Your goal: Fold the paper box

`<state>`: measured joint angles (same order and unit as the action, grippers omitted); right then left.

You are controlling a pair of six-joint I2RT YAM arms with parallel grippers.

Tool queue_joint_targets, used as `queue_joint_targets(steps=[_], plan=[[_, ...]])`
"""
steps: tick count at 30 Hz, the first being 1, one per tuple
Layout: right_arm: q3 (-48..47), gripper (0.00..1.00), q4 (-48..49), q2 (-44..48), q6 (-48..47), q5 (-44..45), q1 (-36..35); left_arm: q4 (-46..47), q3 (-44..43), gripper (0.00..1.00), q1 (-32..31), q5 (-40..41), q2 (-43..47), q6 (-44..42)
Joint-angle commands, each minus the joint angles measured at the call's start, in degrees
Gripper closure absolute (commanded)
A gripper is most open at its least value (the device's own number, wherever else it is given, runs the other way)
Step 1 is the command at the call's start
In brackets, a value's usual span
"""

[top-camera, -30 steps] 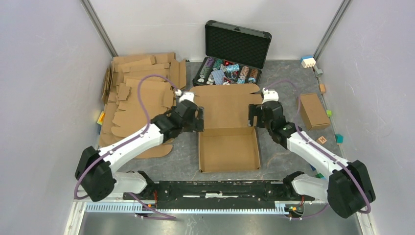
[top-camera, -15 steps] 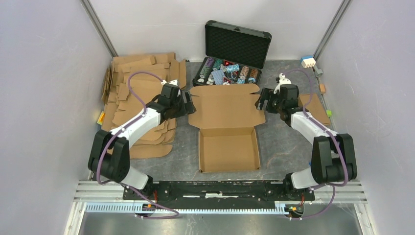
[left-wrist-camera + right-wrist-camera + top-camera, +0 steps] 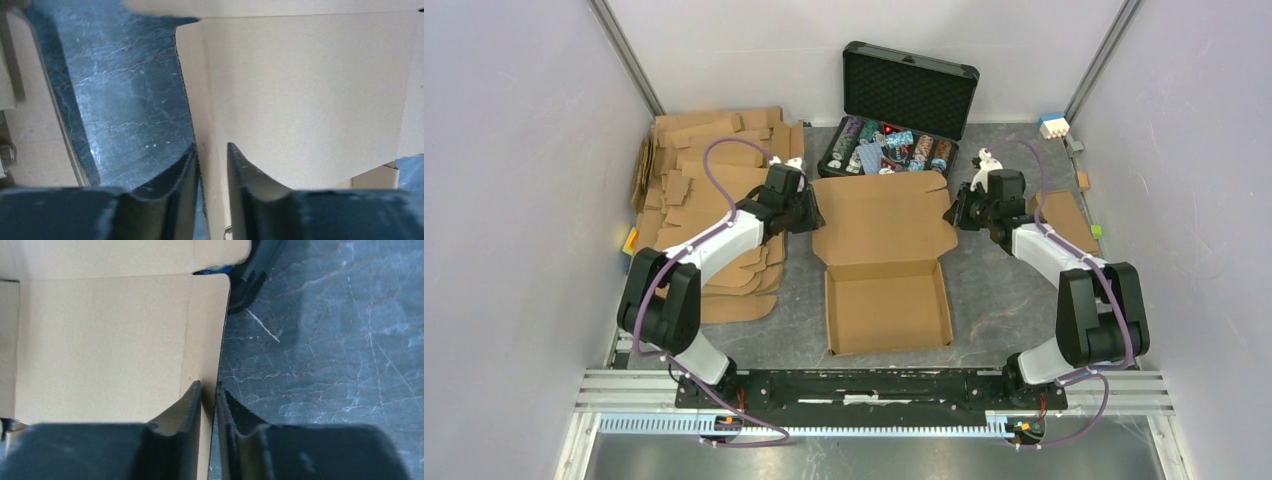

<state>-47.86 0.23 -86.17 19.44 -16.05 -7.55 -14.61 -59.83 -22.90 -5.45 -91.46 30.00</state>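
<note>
Box position: I find the paper box [image 3: 886, 265] at the middle of the tabletop [image 3: 994, 290], its tray with raised walls toward the near edge and its lid panel lying open toward the far edge, just short of the black case [image 3: 894, 120]
Left gripper: the left gripper [image 3: 802, 212] is nearly closed, its fingers [image 3: 185, 170] nipping the lid's left side flap [image 3: 192, 90], one on each face
Right gripper: the right gripper [image 3: 956, 212] is likewise pinched down to the thickness of the card on the lid's right side flap [image 3: 207, 325]
Reason for hold: I judge the matched grips at opposite edges let both flaps be stood upright together and keep the lid square as it swings over the tray
Flap attitude: both flaps appear raised off the tabletop in the wrist views
Surroundings: a stack of flat blanks [image 3: 709, 180] lies along the left edge and a smaller box [image 3: 1064, 215] near the right edge, both apart from the work
Step judged: lid not yet closed
</note>
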Motion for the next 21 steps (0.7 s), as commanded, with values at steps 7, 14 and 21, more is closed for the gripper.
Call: queue_joint_targets(steps=[7,14,21], plan=[[-2.68,0.97,0.88,6.06,-4.55,11.39,-7.88,-5.98,-9.50,0.98,-14.16,24.62,0.21,-11.42],[3.79,1.00,10.68,13.03,-5.83,21.76,-13.22,1.06,-4.16,0.98,-17.76,30.67,6.08,-12.88],[17.30,1.00,28.99,20.68,-7.14,29.80,-17.55,21.13,9.82,0.98,-21.05,34.45,13.69,-19.92]])
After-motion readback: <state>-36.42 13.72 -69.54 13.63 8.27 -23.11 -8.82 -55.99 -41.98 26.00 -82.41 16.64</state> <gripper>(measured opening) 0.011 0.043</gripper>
